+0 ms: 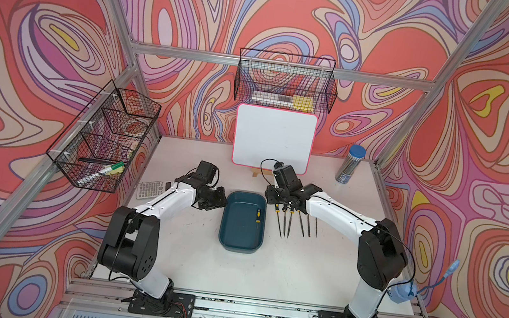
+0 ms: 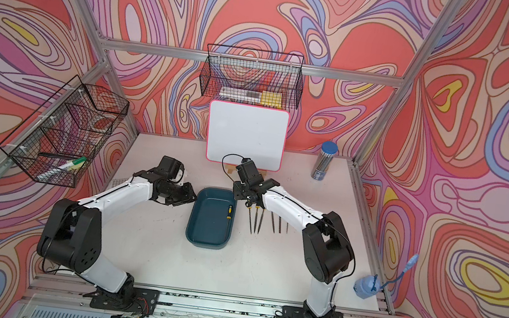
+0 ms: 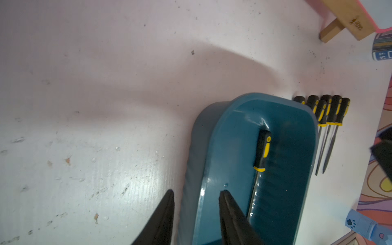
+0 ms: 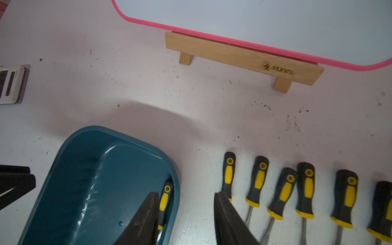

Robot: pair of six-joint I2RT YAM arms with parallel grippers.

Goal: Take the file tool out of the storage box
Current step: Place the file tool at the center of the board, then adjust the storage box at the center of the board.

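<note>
Storage box [image 3: 196,148] — one file [image 3: 262,151] inside

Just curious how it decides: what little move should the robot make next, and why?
Probably shift the right end effector sideways over the storage box and lower it around the handle of the last file. It is open and empty, one file lies along the box's wall, and six other files already lie in a row on the table.
</note>
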